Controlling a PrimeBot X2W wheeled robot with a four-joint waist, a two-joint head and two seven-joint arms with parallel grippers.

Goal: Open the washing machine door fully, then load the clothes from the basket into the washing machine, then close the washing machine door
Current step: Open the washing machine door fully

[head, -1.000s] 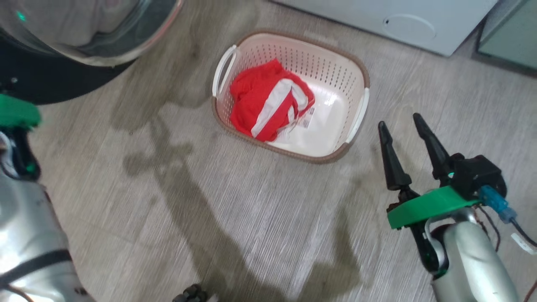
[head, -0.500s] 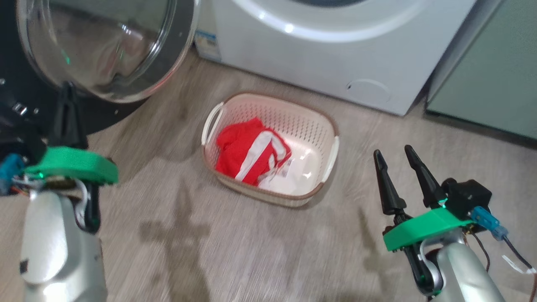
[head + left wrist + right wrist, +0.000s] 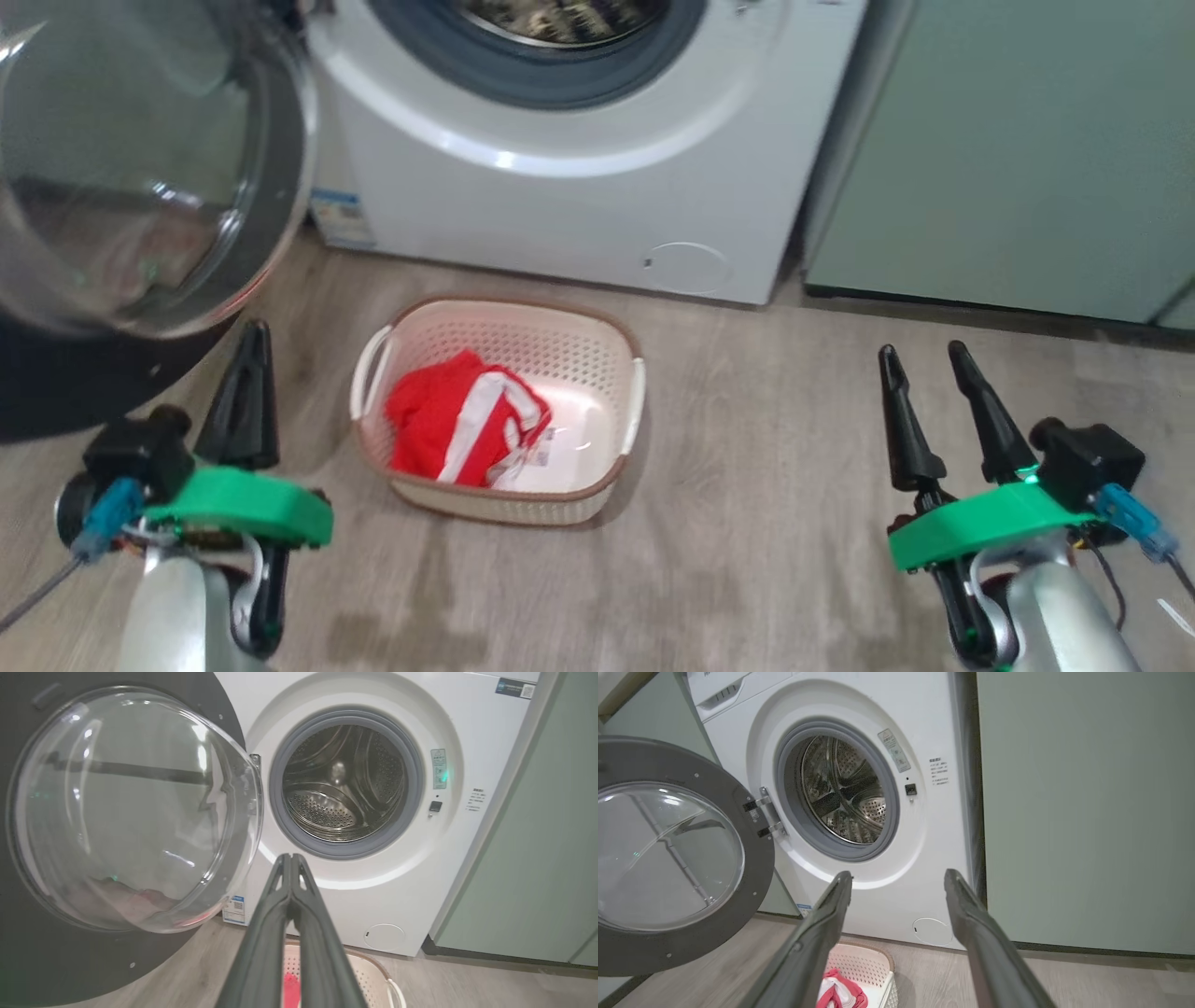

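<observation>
Two hands: both hover above the floor (image 3: pixel 766 420), one at each lower corner of the head view, with the basket (image 3: pixel 523 350) on the floor between them.
Left hand (image 3: pixel 252 336): its long dark fingers are pressed together with nothing held; in the left wrist view the joined tips point at the machine's front, below the drum opening.
Right hand (image 3: pixel 922 353): its fingers are spread wide with nothing between them; it sits well apart from the basket, on the basket's right.
Washing machine (image 3: pixel 579 196): a white front-loader standing on the floor, with a pale green cabinet (image 3: pixel 1008 149) just beside its right side.
Washing machine door (image 3: pixel 140 187): swung open to the left on its hinge, a black rim around bulging clear glass (reflections streak the glass).
Drum (image 3: pixel 341 788): perforated steel, ringed by a grey rubber seal (image 3: pixel 275 788).
Basket: cream-white with a brown rim and white side handles, on the floor near the machine's lower front edge but not touching it.
Clothes (image 3: pixel 448 429): a red bundle with white stripes lying inside the basket, against its left end; the basket's right half shows a bare bottom with a small paper label.
</observation>
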